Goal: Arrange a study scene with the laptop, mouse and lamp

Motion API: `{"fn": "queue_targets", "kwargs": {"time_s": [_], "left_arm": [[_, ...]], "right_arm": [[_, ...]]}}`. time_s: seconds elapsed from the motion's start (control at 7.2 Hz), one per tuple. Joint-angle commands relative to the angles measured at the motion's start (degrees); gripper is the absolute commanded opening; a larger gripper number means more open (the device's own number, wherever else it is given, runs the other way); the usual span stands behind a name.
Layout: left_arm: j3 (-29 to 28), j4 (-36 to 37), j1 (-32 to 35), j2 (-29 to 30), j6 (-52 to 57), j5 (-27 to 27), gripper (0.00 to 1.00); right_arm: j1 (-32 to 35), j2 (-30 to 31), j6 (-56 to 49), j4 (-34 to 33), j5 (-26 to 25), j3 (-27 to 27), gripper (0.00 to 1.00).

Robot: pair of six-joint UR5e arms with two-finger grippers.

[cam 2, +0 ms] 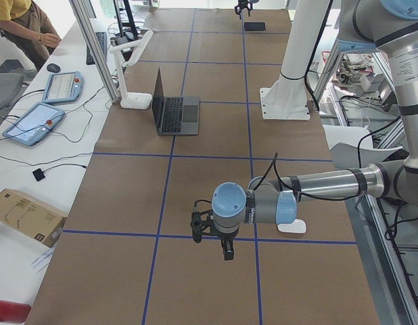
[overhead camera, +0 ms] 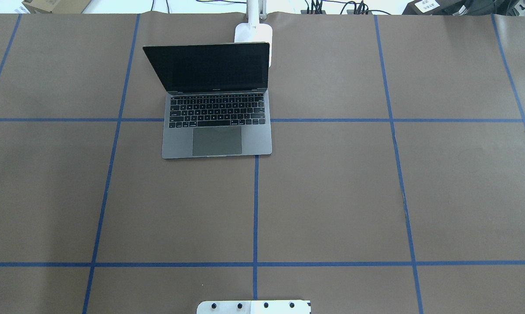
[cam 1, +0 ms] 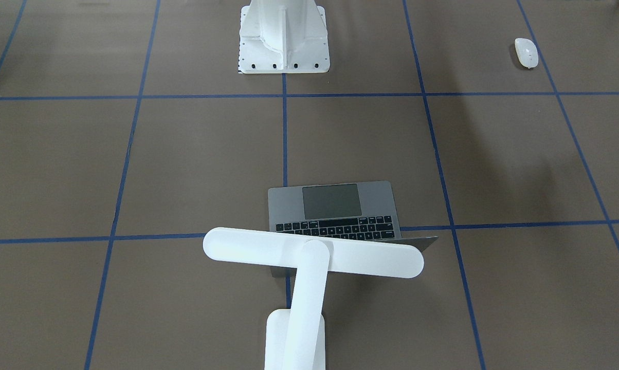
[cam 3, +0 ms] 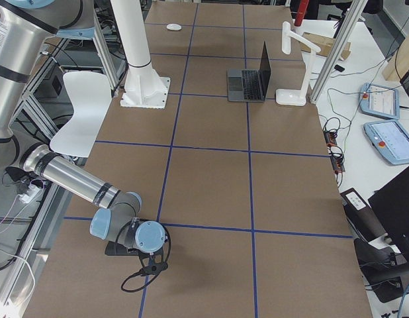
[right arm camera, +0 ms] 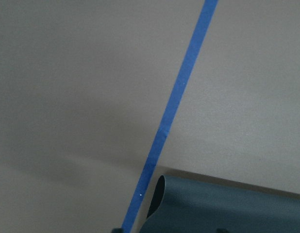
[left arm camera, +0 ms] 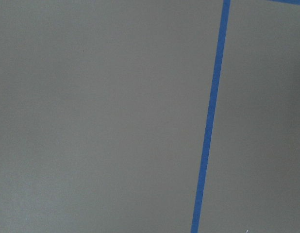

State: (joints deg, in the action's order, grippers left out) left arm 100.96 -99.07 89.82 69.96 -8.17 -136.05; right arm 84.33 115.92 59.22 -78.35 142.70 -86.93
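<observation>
The laptop (overhead camera: pixel 216 109) stands open near the table's far edge, its dark screen up and facing the robot. Right behind it rises the white lamp (cam 1: pixel 309 254), whose bar head reaches over the top edge of the screen. The white mouse (cam 1: pixel 526 52) lies alone far off on the robot's left side, near the robot's edge. In the exterior left view my left gripper (cam 2: pixel 226 252) hangs well above the table, close to the mouse (cam 2: pixel 292 227). My right gripper (cam 3: pixel 150 265) hovers low at the table's other end. Both are open.
A white pedestal (cam 1: pixel 283 36) with a bolted plate stands mid-table on the robot's side. A dark, raised case (cam 3: pixel 115 248) lies under the right arm's wrist. A person (cam 2: pixel 19 20) and teach pendants (cam 2: pixel 33 122) are at a side bench beyond the lamp.
</observation>
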Motion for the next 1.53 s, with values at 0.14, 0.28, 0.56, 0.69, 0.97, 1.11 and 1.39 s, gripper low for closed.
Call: {"fn": "queue_targets", "kwargs": {"time_s": [0.14,0.28,0.56,0.69,0.97,1.11,1.39], "left_arm": [[-0.5,-0.1,0.0,0.1,0.0,0.0,1.00],[-0.4,-0.1,0.0,0.1,0.0,0.1,1.00],[-0.4,-0.1,0.0,0.1,0.0,0.1,1.00],[-0.5,-0.1,0.0,0.0,0.0,0.1,1.00],[-0.4,-0.2,0.0,0.0,0.0,0.0,1.00],[-0.5,-0.1,0.0,0.0,0.0,0.1,1.00],[-0.5,-0.1,0.0,0.0,0.0,0.1,1.00]], "right_arm": [[-3.5,-3.1,-0.4,-0.8,-2.5,2.6,0.93],[-3.6,-2.2,-0.9,-0.8,-2.6,3.1,0.90],[-3.6,-0.1,-0.9,-0.8,-2.8,4.0,0.88],[-3.7,0.3,-1.5,-0.8,-2.8,4.3,0.87],[-3.8,0.0,-1.6,-0.8,-3.9,4.4,0.85],[-4.0,0.0,-1.6,-0.8,-4.0,4.4,0.83],[-4.3,0.0,-1.6,-0.8,-4.0,4.5,0.73]]}}
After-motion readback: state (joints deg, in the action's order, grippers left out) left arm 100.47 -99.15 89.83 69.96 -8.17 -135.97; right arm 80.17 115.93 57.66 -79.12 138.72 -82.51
